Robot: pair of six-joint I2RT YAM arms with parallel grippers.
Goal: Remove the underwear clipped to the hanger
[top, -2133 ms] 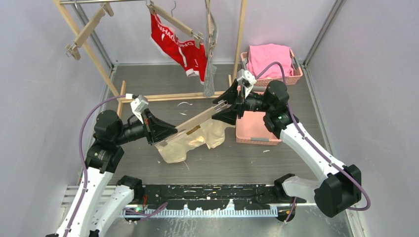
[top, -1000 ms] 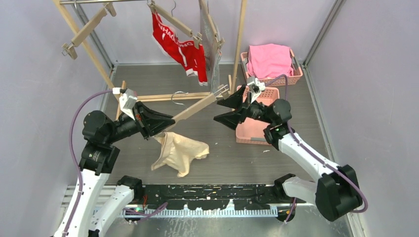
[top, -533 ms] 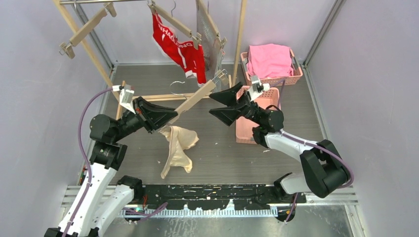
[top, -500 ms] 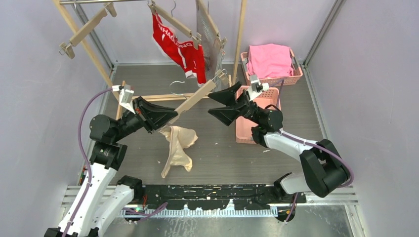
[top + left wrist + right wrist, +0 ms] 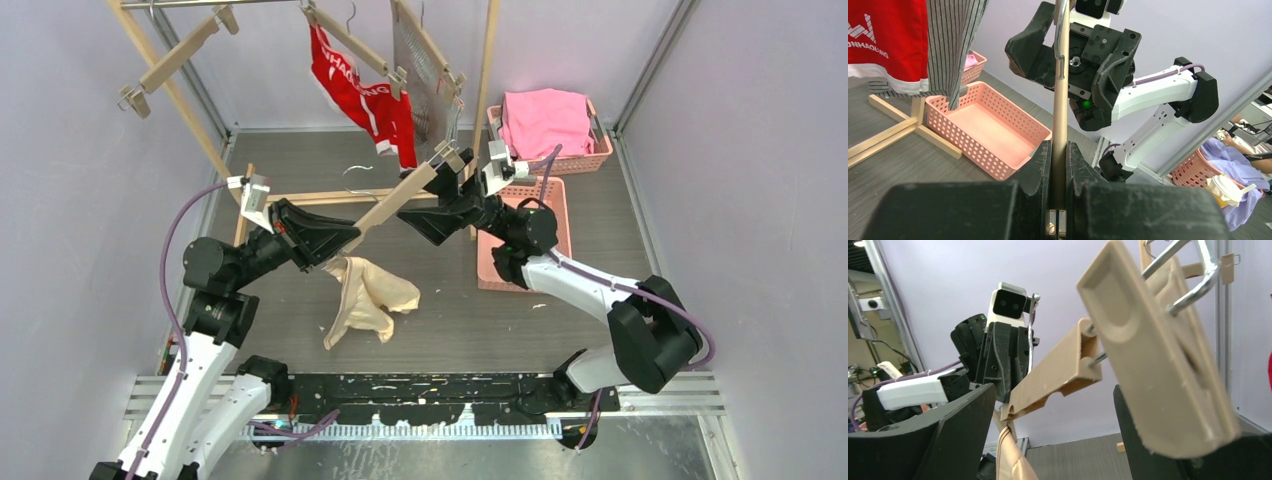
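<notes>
Cream underwear (image 5: pixel 368 300) is dangling from hanger (image 5: pixel 388 208); left end effector (image 5: pixel 1059 146) is pinching hanger; right end effector (image 5: pixel 1054 389) is straddling free clip (image 5: pixel 1158 355), spread; closing askew could wrench hanger loose.

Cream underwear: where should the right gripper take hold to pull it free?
Grip the cream underwear probably just below the hanger, coming from the right: it dangles bunched from the end the left gripper holds, right side unobstructed.

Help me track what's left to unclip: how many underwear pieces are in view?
3. The cream piece hangs from the held hanger; the red piece and the striped piece hang from the rack at the back. None seems hidden.
</notes>
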